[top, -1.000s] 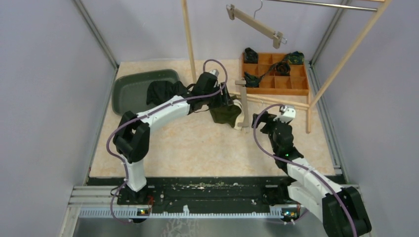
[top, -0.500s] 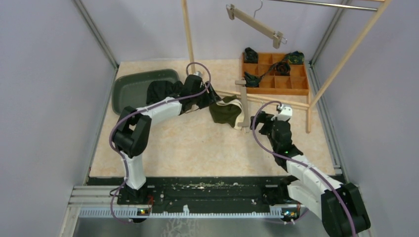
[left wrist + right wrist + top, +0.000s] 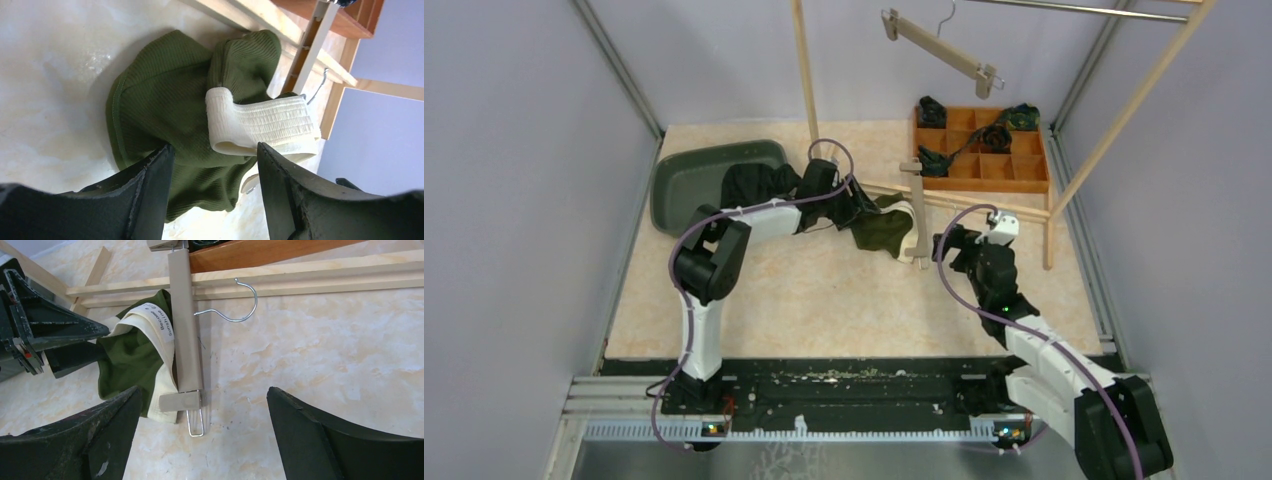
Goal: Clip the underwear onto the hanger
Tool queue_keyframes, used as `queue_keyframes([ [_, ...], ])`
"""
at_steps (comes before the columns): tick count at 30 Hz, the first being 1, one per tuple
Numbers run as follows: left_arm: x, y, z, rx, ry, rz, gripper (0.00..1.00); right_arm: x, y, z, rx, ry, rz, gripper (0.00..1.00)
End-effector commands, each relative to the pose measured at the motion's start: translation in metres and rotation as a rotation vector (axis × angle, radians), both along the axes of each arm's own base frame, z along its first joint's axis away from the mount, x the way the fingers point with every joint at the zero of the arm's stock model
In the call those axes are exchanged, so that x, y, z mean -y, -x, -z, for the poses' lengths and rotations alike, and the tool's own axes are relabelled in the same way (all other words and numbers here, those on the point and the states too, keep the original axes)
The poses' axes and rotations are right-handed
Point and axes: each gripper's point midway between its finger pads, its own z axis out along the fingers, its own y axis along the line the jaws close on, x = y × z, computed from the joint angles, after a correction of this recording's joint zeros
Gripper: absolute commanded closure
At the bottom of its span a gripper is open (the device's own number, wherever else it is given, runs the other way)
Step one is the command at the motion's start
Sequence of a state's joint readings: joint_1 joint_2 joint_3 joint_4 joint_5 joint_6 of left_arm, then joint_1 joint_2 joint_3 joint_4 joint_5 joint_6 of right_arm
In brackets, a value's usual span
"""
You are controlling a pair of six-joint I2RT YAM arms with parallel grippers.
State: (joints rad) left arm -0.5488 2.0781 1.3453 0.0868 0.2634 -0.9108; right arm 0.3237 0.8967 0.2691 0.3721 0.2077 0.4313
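Observation:
The green underwear (image 3: 879,230) with a cream waistband (image 3: 260,125) lies crumpled on the table against the left side of a grey hanger (image 3: 917,208). That hanger (image 3: 184,325) lies flat, its wire hook (image 3: 240,305) pointing right. Its near clip (image 3: 180,401) sits over the waistband's edge. My left gripper (image 3: 856,205) is open just left of the underwear (image 3: 165,105), which lies beyond its fingertips with nothing held. My right gripper (image 3: 959,245) is open on the hanger's right, above bare table (image 3: 202,435).
A second hanger (image 3: 939,45) hangs from the wooden rack at the back. A wooden divided box (image 3: 979,150) with rolled garments stands at the back right. A dark tray (image 3: 689,180) with black clothing (image 3: 749,185) lies to the left. The rack's base rails (image 3: 300,282) run behind the hanger.
My left gripper has come down towards the underwear, and its elbow has swung forward. The underwear has settled slightly. The right arm has barely moved.

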Motion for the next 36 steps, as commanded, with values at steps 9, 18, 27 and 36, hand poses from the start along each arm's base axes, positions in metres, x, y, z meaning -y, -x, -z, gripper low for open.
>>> queue_keyframes([
  [9,0.008,-0.021,-0.024,0.043,0.121,-0.031,0.33,-0.003,-0.008,-0.031,0.081,-0.036,-0.004,0.06],
  [18,-0.004,-0.018,-0.024,0.032,0.132,-0.04,0.34,-0.002,-0.009,-0.029,0.077,-0.036,-0.003,0.06],
  [27,-0.019,-0.011,-0.034,0.032,0.155,-0.036,0.34,-0.005,-0.01,-0.028,0.076,-0.043,-0.012,0.06],
  [36,-0.017,-0.012,-0.043,0.036,0.184,-0.028,0.34,-0.007,-0.012,-0.032,0.082,-0.043,-0.024,0.06],
])
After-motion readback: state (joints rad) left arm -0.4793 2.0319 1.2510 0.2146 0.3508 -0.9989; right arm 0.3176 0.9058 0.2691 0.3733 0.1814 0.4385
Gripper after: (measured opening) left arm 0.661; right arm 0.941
